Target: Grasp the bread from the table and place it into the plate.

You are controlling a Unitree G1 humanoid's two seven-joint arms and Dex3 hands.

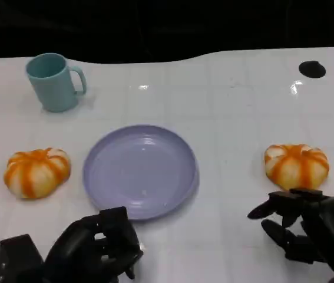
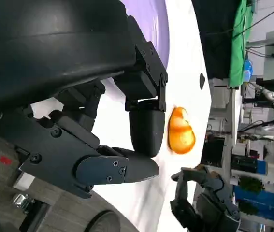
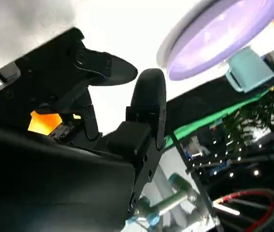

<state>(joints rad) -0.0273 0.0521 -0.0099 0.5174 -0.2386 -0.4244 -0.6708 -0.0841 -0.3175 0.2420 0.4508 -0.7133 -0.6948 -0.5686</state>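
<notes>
Orange and cream stripes mark the two round, pumpkin-shaped bread rolls I have on the white surface [image 1: 225, 118] in the head view: the right bread roll [image 1: 296, 164] sits well right of the round lavender plate [image 1: 141, 171], and the left bread roll [image 1: 37, 171] lies just left of it. A teal mug [image 1: 53, 81] stands farther back on the left. My right robot hand [image 1: 305, 227] hovers just short of the right roll with its fingers apart and nothing in them. My left robot hand [image 1: 96, 246] sits low near the plate's front rim, fingers curled in on nothing.

From the left wrist view I see the left robot hand's black fingers [image 2: 146, 130] bent inward, empty. Past them lies the right bread roll [image 2: 180, 131], with the right robot hand [image 2: 202, 193] near it and not touching.

The right wrist view shows its fingers [image 3: 146, 96] spread, a glimpse of orange roll [image 3: 44, 121] under the palm, and the plate [image 3: 219, 38] and mug [image 3: 247, 71] beyond.

I judge this the approach step: neither roll is grasped yet. Next I would ease the right hand forward and down over the roll, then close gently; it looks soft, glossy and rounded, so a firm squeeze might dent it.
</notes>
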